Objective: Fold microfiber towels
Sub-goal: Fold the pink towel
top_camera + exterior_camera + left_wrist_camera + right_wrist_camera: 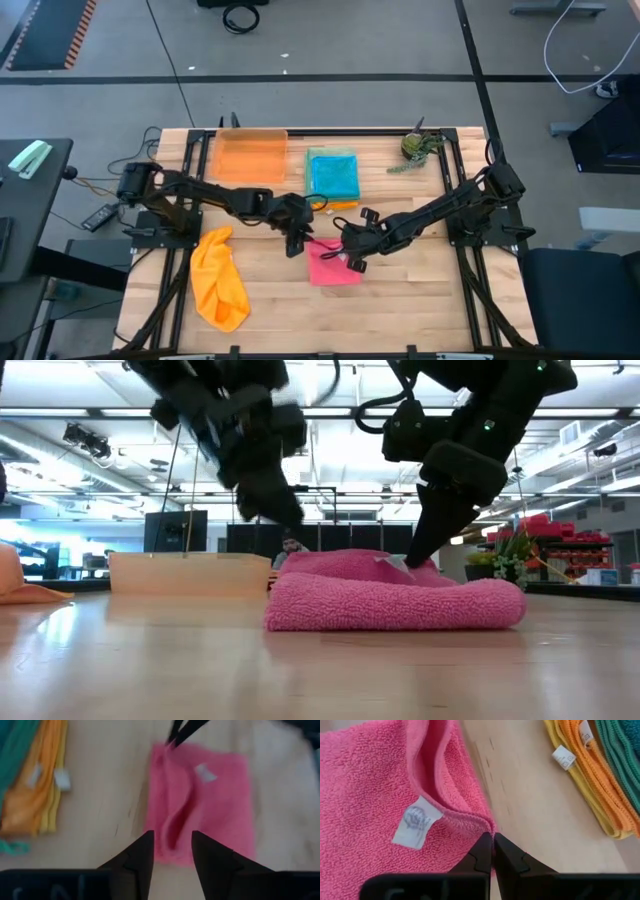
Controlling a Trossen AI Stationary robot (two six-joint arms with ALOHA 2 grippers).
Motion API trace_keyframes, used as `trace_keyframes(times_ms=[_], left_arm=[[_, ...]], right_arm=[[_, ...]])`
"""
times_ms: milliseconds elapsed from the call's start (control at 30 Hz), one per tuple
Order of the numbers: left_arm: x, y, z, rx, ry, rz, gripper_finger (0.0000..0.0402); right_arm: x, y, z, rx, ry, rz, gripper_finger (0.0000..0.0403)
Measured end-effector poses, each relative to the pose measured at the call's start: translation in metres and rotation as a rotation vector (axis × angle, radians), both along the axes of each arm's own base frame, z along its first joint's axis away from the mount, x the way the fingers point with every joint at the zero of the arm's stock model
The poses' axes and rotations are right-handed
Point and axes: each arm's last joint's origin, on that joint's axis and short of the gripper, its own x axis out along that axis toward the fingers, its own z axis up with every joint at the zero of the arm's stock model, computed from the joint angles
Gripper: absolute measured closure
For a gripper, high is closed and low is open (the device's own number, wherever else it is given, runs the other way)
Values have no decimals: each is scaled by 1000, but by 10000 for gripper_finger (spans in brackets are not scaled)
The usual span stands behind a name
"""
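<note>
- Jaws, left gripper (171, 851): parted a moderate way, nothing between them, poised above the back left corner of the pink towel (333, 264).
- Jaws, right gripper (493, 851): closed together on the pink towel's corner hem, beside its white tag (416, 822); fingertips press down onto the cloth in the low view.
- Pink towel lies mid-worktop (420, 300), between the two grippers. It reads as folded over at least once: a doubled layer with a raised crease running along it in the left wrist view, thick rounded edge in the low view.
- Folded stack (333, 176) sits at the back of the worktop, teal-blue towel on top, with orange and yellow layers showing underneath. Judged finished.
- Orange towel (219, 277) lies crumpled and unfolded at the front left. Judged not yet started.
- Translucent orange tray (250, 155) stands left of the stack; contents cannot be told.
- Small potted plant (420, 147) at the back right, well apart from the work.
- Progress estimate: roughly past the midpoint. Pink fold probably near completion, needs flattening and moving to the stack; orange towel remains.
</note>
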Motion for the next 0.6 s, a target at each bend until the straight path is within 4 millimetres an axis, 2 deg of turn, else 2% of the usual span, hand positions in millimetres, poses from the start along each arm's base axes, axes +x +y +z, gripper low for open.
trace_keyframes(times_ms=[100, 167, 367, 500, 600], left_arm=[[-2, -5, 12, 22, -54, -32, 269], [-2, -11, 12, 30, -61, -61, 281], [7, -36, -16, 52, -30, -168, 339], [12, -31, -34, 88, 18, -121, 383], [13, -25, -36, 94, 21, -87, 394]], right_arm=[[0, -2, 0, 5, -1, -21, 386], [1, -4, 0, 5, -1, -28, 386], [1, -5, 0, 3, -5, -42, 385], [1, -5, 0, 9, -6, -48, 385], [1, -5, 0, 19, -9, -60, 384]])
